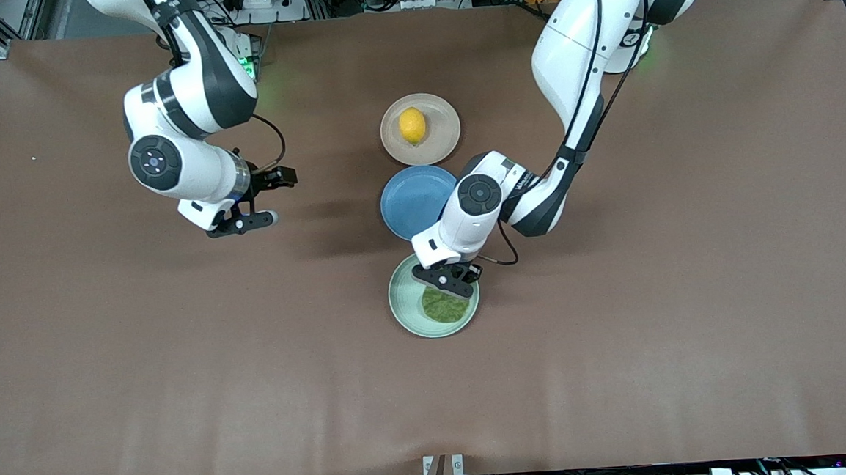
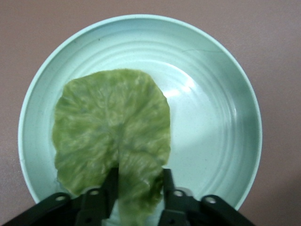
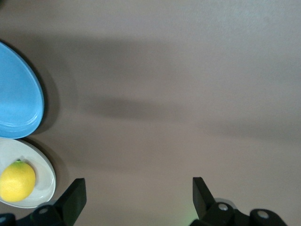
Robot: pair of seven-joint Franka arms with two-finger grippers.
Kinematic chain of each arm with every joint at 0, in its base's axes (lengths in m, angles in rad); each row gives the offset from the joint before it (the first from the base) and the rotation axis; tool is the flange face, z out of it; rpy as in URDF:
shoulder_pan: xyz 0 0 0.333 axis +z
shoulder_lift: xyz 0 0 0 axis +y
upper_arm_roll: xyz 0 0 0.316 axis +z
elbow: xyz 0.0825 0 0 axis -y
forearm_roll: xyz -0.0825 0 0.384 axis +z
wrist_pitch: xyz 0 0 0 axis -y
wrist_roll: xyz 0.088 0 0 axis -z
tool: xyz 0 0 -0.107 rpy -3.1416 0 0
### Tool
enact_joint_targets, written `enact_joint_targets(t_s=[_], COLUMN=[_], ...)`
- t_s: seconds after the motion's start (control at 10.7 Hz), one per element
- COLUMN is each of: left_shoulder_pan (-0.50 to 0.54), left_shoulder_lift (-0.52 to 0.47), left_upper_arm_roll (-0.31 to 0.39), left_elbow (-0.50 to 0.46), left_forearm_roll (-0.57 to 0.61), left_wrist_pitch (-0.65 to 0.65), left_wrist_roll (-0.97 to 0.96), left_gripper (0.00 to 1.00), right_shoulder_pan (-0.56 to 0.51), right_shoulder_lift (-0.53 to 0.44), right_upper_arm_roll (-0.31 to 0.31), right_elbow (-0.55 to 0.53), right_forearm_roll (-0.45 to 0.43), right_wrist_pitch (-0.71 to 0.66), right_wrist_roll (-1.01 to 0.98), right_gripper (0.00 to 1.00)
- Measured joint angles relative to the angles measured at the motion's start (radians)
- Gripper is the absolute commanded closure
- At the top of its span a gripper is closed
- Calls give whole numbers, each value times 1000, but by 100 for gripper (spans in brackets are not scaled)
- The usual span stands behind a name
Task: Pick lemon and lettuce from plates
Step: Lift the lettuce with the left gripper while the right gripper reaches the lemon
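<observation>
The lemon (image 1: 412, 126) lies on the beige plate (image 1: 442, 130). The dark green lettuce (image 1: 445, 307) lies on the mint green plate (image 1: 401, 305), the plate nearest the front camera. My left gripper (image 1: 449, 281) is low over that plate. In the left wrist view its fingers (image 2: 111, 181) press the lettuce (image 2: 113, 127) at its narrow stem end, which is bunched between them, while the leaf rests on the plate (image 2: 221, 94). My right gripper (image 1: 272, 199) waits open and empty over bare table toward the right arm's end. The right wrist view shows the lemon (image 3: 16, 181) on its plate (image 3: 45, 188), off to one side of the gripper (image 3: 138, 186).
An empty blue plate (image 1: 413, 198) sits between the beige and mint plates, partly under the left arm's wrist. It also shows in the right wrist view (image 3: 16, 94). Brown table surface stretches on all sides of the three plates.
</observation>
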Motion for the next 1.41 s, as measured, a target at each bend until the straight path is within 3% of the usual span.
enact_joint_targets(t_s=[0.28,0.66,0.94,1.12,1.41], left_shoulder_pan=[-12,5,106,180,346], left_shoulder_lift=[2,-45,-205,-315,-391], left_upper_arm_roll=[2,21,21,23,26], left_elbow=[1,37,35,-1,-78], left_forearm_roll=[0,0,0,0,0], left_wrist_pitch=[8,1,-212,-369,-437], left_wrist_roll=[-33,-49,-49,-22,155], left_gripper=[100,100,100,100,100], right_shoulder_pan=[10,67,134,171,248], right_shoulder_lift=[31,57,71,84,112], right_upper_arm_roll=[0,0,1,0,0], right_elbow=[0,0,0,0,2], right_forearm_roll=[88,103,106,166,242], right_wrist_pitch=[6,56,101,131,176], right_wrist_roll=[13,94,197,227,288], right_gripper=[0,0,0,0,0])
